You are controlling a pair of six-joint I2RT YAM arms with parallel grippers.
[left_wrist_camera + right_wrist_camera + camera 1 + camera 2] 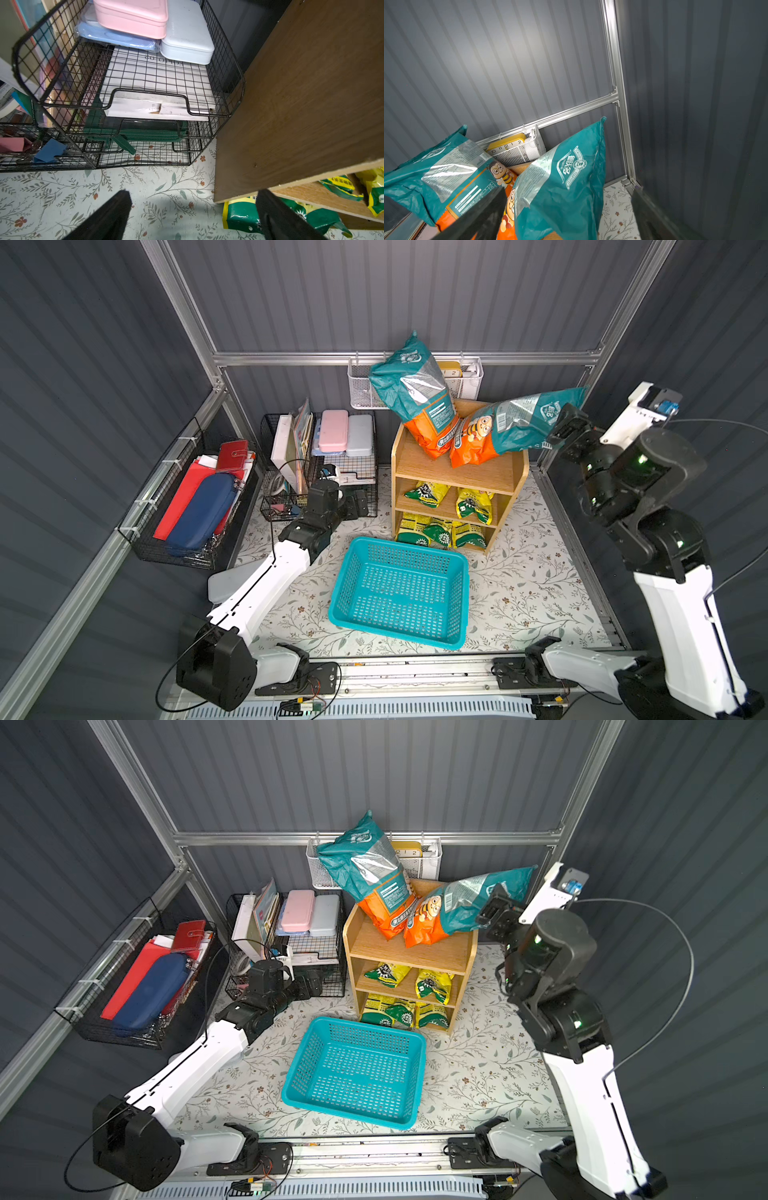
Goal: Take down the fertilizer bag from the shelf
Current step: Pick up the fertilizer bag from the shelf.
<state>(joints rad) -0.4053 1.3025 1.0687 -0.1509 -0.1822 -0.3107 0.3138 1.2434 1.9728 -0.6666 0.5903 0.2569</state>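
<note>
Two teal-and-orange fertilizer bags stand on top of the light-wood shelf [419,464] [374,946]. One bag [415,393] [370,873] leans upright at the back. The other bag [511,427] [457,909] [562,187] tilts to the right, past the shelf's side panel. My right gripper [559,429] [494,911] [566,207] is open at that bag's teal top end, which lies beyond the jaws. My left gripper [357,504] [309,986] [193,207] is open and empty, low over the table by the shelf's left side.
A teal plastic basket [401,593] sits in front of the shelf. Yellow-green packets [428,493] fill the lower tiers. A black wire rack [365,489] [133,99] with cases stands left of the shelf. A white mesh basket [361,389] hangs on the back rail.
</note>
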